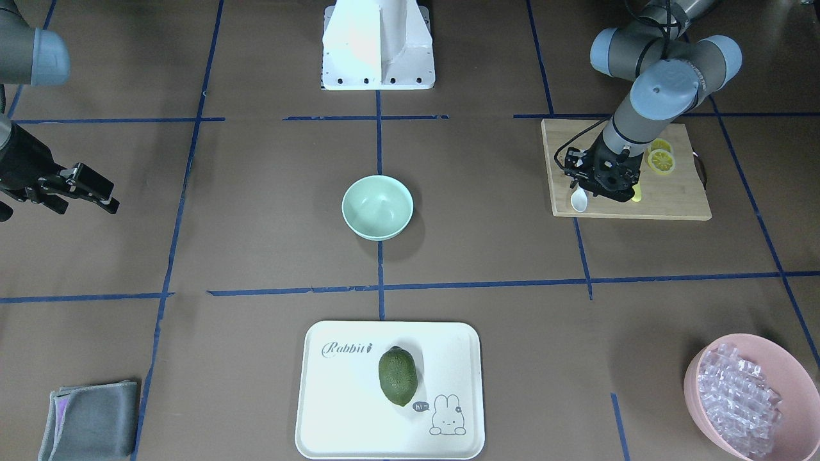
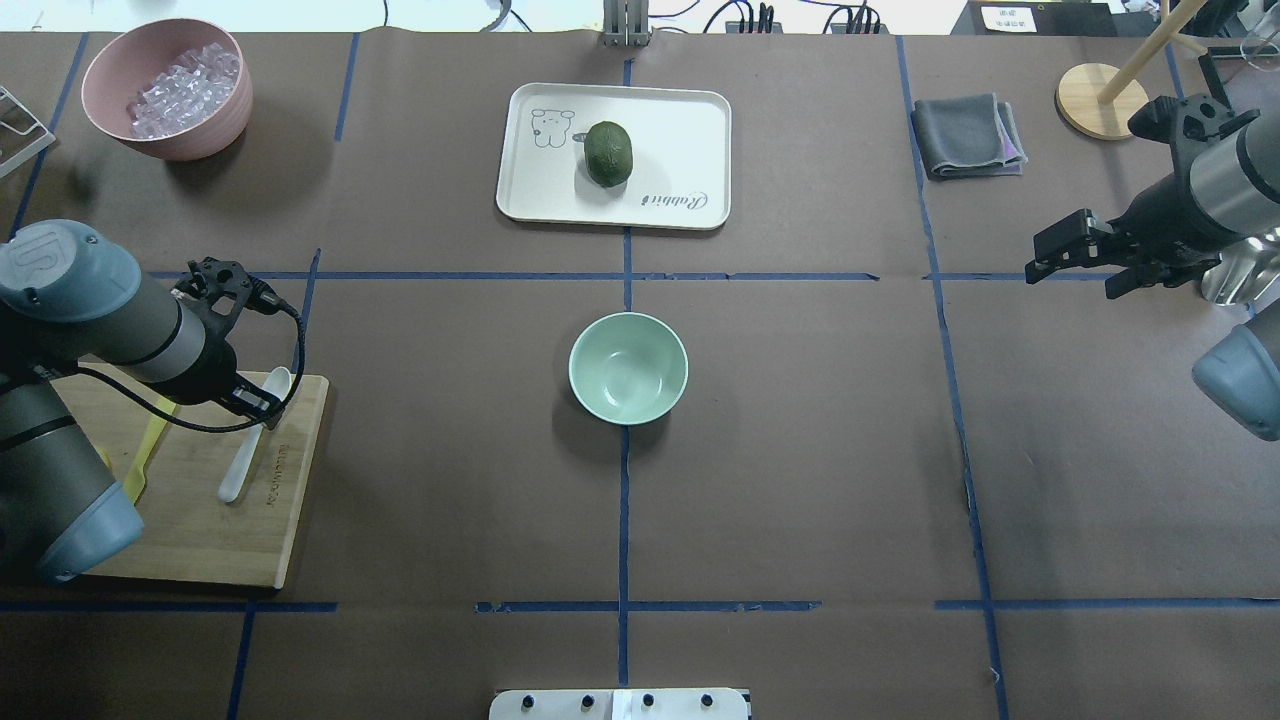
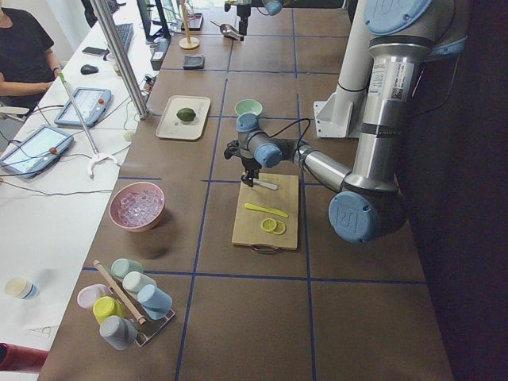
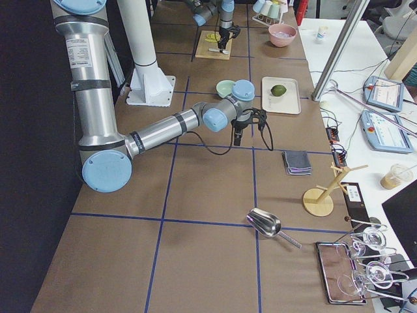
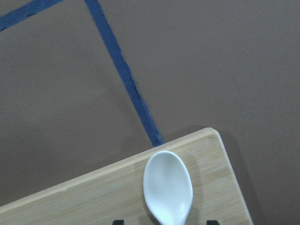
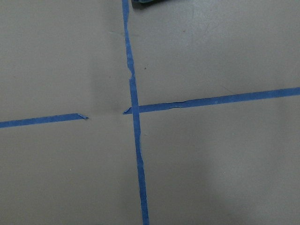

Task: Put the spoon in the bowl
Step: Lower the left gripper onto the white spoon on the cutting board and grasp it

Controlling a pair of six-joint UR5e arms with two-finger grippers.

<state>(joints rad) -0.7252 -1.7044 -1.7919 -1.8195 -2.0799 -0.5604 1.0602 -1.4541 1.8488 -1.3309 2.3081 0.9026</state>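
Spoon (image 2: 238, 468) on board (image 2: 235, 540), bowl (image 2: 628, 367) well apart

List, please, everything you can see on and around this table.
spoon: one, white, on the cutting board
bowl: one, mint green, empty, table centre
cutting board: one, wooden, robot's left side
knife: one, yellow, on the board
lemon slices: two, yellow, on the board
tray: one, white, far centre
fruit: one, dark green, on the tray
pink bowl: one, holding clear cubes, far left
cloth: one, grey, folded, far right
scoop: one, silver, table's right end
cups: several, pastel, racked at left end
left gripper: one, black, open astride the spoon's handle
right gripper: one, black, open above bare table
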